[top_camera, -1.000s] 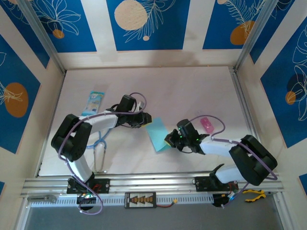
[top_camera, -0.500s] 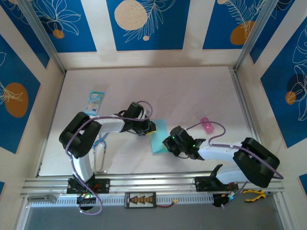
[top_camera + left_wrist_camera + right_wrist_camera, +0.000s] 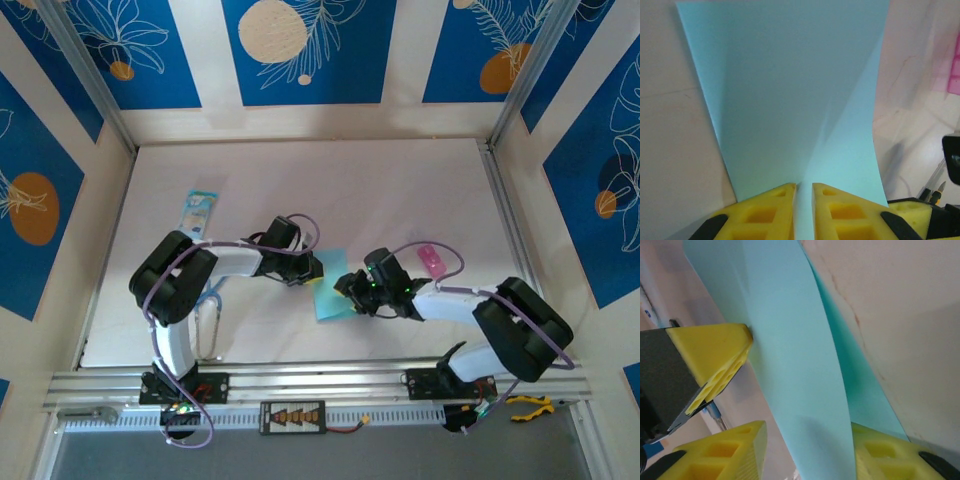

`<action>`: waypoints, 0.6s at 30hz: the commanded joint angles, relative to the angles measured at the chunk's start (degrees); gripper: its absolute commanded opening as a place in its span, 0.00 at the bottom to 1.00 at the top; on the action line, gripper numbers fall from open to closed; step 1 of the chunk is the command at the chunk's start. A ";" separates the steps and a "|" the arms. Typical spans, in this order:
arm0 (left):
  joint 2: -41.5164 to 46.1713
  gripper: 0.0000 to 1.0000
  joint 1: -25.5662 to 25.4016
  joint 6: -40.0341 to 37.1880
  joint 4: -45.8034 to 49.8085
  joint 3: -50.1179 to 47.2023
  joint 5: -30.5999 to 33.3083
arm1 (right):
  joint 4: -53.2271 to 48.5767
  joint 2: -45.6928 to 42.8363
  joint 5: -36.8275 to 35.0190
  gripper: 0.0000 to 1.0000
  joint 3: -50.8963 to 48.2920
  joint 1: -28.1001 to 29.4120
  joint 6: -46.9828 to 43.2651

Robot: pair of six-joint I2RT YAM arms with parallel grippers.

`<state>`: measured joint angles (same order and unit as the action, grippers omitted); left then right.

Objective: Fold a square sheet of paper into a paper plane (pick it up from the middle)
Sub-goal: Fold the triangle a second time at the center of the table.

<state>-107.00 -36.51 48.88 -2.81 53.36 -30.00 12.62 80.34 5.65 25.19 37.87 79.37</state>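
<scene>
Sheet (image 3: 790, 90): light blue, part-folded, one slanting crease visible in the left wrist view. It is off the table (image 3: 400, 200) at the pinched side and sits between the two claws, a little near of the table's middle. Top view: long axis runs roughly far-to-near with a slight tilt. Left claw (image 3: 804, 187) is nipped down narrow at the left long side, with a small gap between its tips, and the sheet fans straight away from it along the claw's own line. Right claw (image 3: 807, 430) comes in from the opposite side and straddles the sheet as a bowed band. Its jaws are apart, the paper lies against the finger on the right of that view, and a strip of table shows between the paper and the other finger, so no clamp there. One left finger (image 3: 715, 350) touches the band further along. Judgement: both claws are equally near, and the coming move turns on the band already lying inside the right claw's gap, edge-on. That claw needs closing, not repositioning. Risk: the bow could buckle off the crease line as the jaws close.
</scene>
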 commanded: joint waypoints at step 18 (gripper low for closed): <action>-1.36 0.16 -0.09 -3.69 3.16 1.90 0.39 | 0.74 8.55 19.13 0.42 5.79 -8.86 -14.80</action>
<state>-107.13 -36.51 46.37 -1.41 54.15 -29.98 12.88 87.55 21.34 29.47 29.58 66.94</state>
